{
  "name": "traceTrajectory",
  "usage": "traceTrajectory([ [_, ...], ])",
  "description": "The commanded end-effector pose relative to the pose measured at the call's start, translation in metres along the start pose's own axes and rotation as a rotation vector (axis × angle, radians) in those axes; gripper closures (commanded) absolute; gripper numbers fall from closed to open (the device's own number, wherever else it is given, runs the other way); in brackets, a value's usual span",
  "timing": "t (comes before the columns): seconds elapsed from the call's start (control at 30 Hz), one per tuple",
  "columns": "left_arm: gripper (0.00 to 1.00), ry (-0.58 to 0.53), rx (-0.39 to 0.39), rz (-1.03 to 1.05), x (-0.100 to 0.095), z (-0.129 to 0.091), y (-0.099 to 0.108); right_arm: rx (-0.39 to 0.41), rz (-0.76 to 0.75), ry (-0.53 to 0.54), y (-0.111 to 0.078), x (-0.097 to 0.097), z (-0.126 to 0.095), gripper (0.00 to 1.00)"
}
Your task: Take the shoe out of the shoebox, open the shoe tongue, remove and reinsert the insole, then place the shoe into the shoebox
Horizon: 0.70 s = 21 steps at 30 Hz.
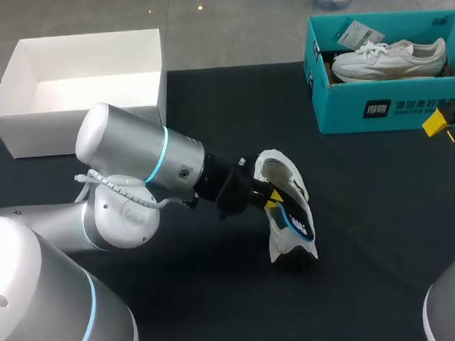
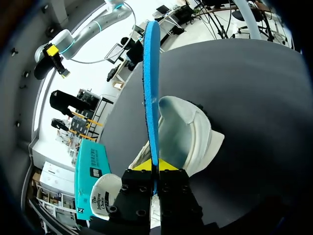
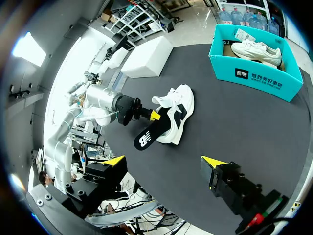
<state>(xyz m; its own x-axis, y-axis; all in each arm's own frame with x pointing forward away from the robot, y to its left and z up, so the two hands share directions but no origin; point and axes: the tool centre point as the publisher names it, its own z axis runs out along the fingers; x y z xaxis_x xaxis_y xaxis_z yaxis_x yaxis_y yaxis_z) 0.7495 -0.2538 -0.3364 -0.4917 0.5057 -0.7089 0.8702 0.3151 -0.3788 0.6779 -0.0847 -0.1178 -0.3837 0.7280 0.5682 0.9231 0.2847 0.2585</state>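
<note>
Black counter (image 1: pixel 367 209) carries everything. L arm (image 1: pixel 135 152) comes in from the left side and reaches to mid-counter. An open white box (image 1: pixel 27 124) sits at the far left. A teal shoebox (image 1: pixel 384 105) sits at the far right w/ a second white shoe (image 1: pixel 389 59) lying inside, its long axis along the box's length.

The shoe (image 1: pixel 286 205), white w/ black side panel, is on the counter near the middle, well apart from both boxes. It's tipped on its side, long axis running roughly from the far edge toward the robot. Its opening faces the L arm. Can't tell for sure which end is the toe.

Insole (image 2: pixel 150 88): dark top w/ a white mark, blue underside. In the L wrist view it's seen edge-on and runs straight ahead of the jaws. It lies against the shoe; can't tell if any part is inside.

L gripper (image 2: pixel 154 166): jaws nearly closed, pinching one end of the insole from both sides, just beside the shoe's opening.

R gripper (image 3: pixel 164 164): jaws spread wide, holding and touching nothing. It hangs above the counter's right side, near the teal shoebox and well apart from the shoe.
</note>
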Motion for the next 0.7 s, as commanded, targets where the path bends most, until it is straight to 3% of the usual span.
traceTrajectory([
  [0.03,1.0,-0.007,0.0,-0.005,0.0,-0.002,-0.002,0.003,0.001,-0.001,0.001,0.0,0.001,0.0],
  [0.07,1.0,-0.005,0.002,-0.006,0.0,-0.003,-0.003,0.003,0.001,-0.001,0.001,0.0,0.001,0.0],
  [0.13,0.79,-0.006,0.003,-0.002,-0.001,-0.004,-0.004,0.003,0.001,-0.001,0.001,0.0,0.001,0.0],
  [0.2,0.73,-0.01,0.009,0.0,-0.002,-0.005,-0.006,0.003,0.001,-0.001,0.001,0.0,0.001,0.0],
  [0.7,0.84,-0.012,0.032,0.024,-0.004,-0.004,-0.025,0.003,0.001,-0.001,0.001,0.0,0.001,0.0],
])
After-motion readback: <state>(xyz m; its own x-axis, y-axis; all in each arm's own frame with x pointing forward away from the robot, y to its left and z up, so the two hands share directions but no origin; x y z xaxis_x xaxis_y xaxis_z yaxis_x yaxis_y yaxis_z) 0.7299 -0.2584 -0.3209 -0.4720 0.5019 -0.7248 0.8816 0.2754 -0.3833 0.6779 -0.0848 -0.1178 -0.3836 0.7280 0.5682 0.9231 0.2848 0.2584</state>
